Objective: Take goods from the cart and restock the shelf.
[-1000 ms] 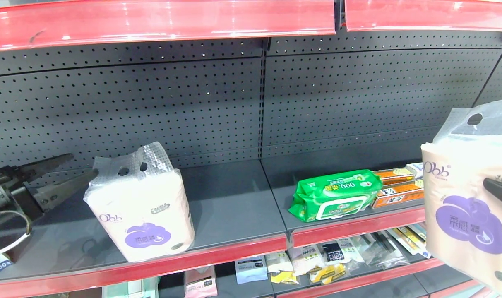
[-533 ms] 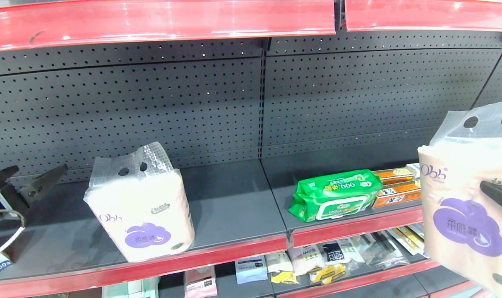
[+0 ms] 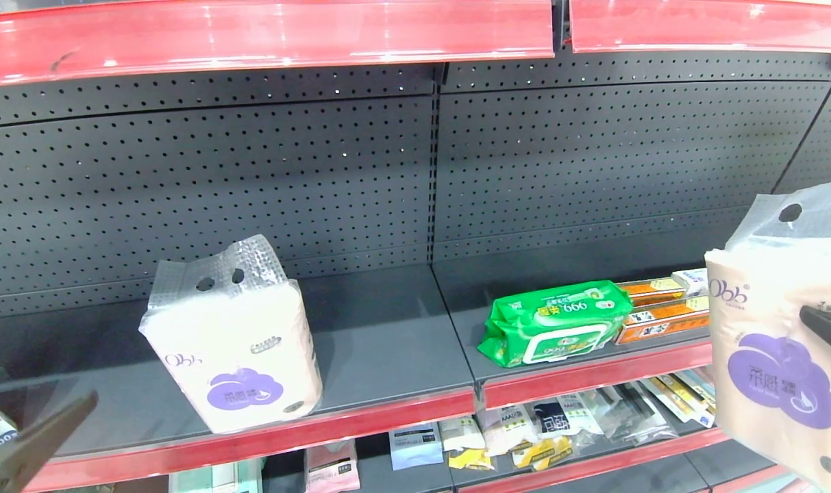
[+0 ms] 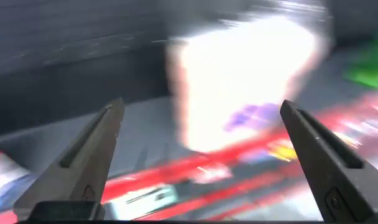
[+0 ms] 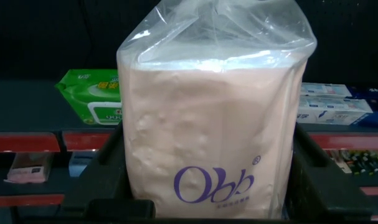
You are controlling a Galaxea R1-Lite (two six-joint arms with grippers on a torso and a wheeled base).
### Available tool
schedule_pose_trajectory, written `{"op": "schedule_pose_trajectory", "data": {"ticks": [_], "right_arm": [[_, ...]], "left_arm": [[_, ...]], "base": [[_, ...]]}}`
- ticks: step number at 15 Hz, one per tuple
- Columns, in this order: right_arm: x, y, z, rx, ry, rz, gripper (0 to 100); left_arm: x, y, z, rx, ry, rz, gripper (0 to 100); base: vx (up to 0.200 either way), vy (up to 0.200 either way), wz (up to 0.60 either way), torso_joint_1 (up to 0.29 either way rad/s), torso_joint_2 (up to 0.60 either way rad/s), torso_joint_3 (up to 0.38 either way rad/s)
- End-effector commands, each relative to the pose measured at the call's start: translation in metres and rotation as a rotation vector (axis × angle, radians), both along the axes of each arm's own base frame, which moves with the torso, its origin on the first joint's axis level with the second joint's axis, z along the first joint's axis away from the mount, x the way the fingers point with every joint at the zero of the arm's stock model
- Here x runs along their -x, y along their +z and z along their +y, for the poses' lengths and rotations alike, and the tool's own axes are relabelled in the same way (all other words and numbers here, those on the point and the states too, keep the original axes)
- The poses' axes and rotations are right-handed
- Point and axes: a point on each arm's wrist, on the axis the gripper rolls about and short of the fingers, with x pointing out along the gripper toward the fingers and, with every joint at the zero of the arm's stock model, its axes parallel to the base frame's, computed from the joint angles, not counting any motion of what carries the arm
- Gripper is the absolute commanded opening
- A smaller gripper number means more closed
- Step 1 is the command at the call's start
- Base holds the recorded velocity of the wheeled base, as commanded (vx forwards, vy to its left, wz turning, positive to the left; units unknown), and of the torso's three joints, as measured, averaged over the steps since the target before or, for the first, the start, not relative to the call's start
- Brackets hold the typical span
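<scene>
Now the right gripper [image 5: 210,180] is clamped on a purple-labelled tissue pack [image 3: 778,356], held in the air before the shelf [image 3: 388,342] at its right end — near the green wet wipes [image 3: 555,322]. Low at the shelf's left end, the left gripper [image 4: 201,109] gapes wide, empty — facing a second tissue pack [image 3: 240,349] standing upright there.

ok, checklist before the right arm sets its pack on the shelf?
1. Right gripper shut on held pack: ok.
2. Held pack roughly upright: ok.
3. Shelf bare between shelved pack and wipes: ok.
4. Left gripper open, off that gap: ok.
5. Held pack's clearance from boxes: cannot tell.
</scene>
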Motion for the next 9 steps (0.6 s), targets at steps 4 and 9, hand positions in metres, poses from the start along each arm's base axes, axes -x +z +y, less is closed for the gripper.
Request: {"op": "schedule_pose_trajectory", "data": {"ticks": [4,9], "right_arm": [[-0.001,-0.001,0.001,0.004,0.022,0.006,0],[-0.004,0.003,0.005,0.007,0.152,-0.002,0]], "left_arm": [[0.071,-0.027,-0.02,-0.011,-0.171,-0.063,100],[0.083,-0.069,-0.018,-0.068,0.058,-0.109,100]], "base": [[0.0,0.0,0.0,0.0,0.0,0.0],[0.0,0.0,0.0,0.0,0.0,0.0]]}}
